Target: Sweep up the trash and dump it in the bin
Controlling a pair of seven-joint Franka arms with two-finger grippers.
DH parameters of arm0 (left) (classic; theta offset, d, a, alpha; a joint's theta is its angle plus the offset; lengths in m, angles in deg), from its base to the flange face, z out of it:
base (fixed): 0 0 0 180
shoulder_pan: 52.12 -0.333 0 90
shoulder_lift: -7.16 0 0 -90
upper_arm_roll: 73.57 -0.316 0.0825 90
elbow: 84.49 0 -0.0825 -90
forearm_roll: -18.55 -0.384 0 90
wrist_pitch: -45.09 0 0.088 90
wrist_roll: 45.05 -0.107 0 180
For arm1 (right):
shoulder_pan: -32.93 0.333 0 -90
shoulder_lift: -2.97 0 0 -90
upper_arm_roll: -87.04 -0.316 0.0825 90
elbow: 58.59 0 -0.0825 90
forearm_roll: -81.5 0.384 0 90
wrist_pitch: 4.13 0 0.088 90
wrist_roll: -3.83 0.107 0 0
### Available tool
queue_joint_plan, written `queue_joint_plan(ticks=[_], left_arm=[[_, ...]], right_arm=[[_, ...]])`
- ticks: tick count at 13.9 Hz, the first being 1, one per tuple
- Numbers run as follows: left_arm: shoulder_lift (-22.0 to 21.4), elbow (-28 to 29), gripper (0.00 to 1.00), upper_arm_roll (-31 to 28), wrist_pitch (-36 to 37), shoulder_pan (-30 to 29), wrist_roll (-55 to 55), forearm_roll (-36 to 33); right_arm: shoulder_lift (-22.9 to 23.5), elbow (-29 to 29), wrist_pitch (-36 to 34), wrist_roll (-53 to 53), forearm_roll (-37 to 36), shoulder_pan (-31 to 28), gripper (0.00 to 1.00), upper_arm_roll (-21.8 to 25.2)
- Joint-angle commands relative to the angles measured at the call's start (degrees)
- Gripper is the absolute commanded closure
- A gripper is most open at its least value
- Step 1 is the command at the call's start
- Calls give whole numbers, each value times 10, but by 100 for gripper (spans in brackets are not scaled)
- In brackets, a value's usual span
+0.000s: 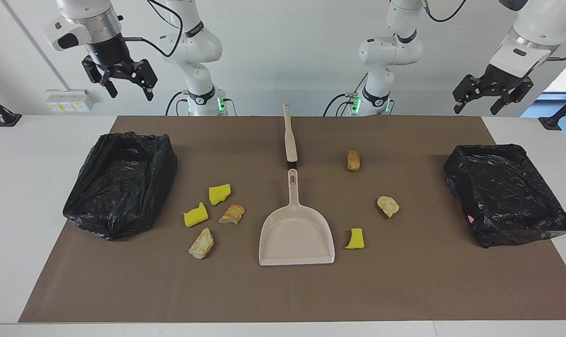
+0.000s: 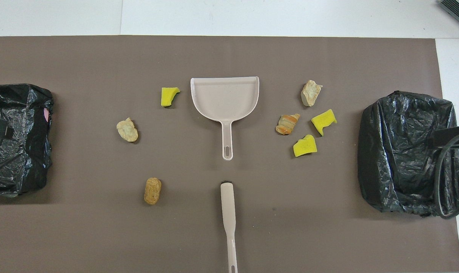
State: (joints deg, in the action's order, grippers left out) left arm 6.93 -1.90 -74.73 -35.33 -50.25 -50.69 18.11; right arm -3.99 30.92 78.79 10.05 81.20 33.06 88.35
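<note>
White table [image 1: 30,187] under brown mat [image 1: 283,295]: dustpan [image 1: 296,238], brush [image 1: 289,135], seven scraps of trash [image 1: 195,215], two black-lined bins [image 1: 121,182].

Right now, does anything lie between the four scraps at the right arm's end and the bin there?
Nothing visible does. Bare mat separates the four scraps from that bin; the dustpan lies on the scraps' side away from it.

Brown mat [image 1: 404,290] on white table [image 1: 25,187], wall sockets [image 1: 68,100].

seven trash scraps [image 1: 199,214], 3 yellow sponge, 4 tan bread-like, lie scattered on mat.
</note>
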Motion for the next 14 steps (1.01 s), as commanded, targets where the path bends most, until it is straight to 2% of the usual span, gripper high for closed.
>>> queue_joint_plan(ticks=[1, 9, 12, 14], left_arm=[[-6, 2, 0, 0, -2, 2, -1, 3], [-10, 10, 0, 9, -2, 16, 5, 6], [-43, 72, 0, 10, -38, 47, 15, 7], [-72, 131, 0, 10, -70, 86, 69, 7]], right_arm=[[-12, 15, 11, -28, 4, -8, 0, -3], [-12, 15, 7, -31, 5, -9, 0, -2], [-12, 15, 7, -31, 5, -9, 0, -2], [-12, 15, 7, -31, 5, -9, 0, -2]])
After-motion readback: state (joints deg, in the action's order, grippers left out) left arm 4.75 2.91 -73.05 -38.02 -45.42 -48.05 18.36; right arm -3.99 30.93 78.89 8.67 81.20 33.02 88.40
